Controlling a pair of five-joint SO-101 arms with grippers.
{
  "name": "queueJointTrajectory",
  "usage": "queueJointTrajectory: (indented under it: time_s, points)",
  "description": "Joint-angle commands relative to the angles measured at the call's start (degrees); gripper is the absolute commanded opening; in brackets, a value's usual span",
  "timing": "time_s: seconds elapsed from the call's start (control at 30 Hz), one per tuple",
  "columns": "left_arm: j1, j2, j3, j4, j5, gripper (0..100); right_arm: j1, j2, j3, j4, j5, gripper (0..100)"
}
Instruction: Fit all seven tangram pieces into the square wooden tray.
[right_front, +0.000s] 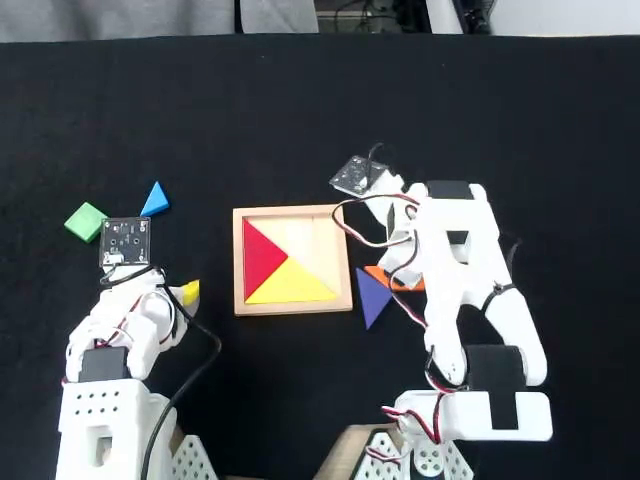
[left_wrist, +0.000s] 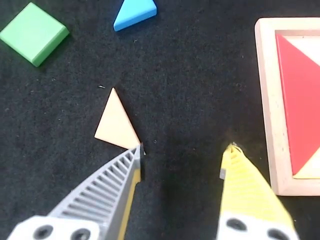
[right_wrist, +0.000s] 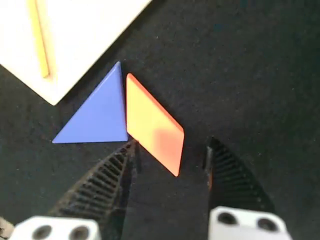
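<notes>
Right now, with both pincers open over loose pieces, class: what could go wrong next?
1. The right pincer is open over the flat orange parallelogram, whose edge lies against the flat purple triangle; closing may shove the triangle too.
2. The small pale yellow triangle lies beside one finger of the left pincer, not between its fingers; closing would likely miss it.

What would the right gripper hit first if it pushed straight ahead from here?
Probably the orange parallelogram, just ahead between the open fingers of the right gripper; the blue triangle lies beside it. Depth is unclear.
</notes>
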Motion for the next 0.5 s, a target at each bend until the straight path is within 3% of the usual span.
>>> queueJointTrajectory:
  time_s: [0.0,0.17,0.47]
  points:
    - [0.66,-0.44,-0.48,-1.05,-0.44,26,0.18,-0.75,-1.8,1.23,0.88,20.8]
    - [0.66,-0.44,-0.48,-1.14,-0.44,26,-2.37,-1.01,1.01,1.05,8.7,21.1]
    - [0.66,-0.44,-0.4,-1.14,-0.44,26,-4.04,-0.66,1.63,4.48,12.31,26.9]
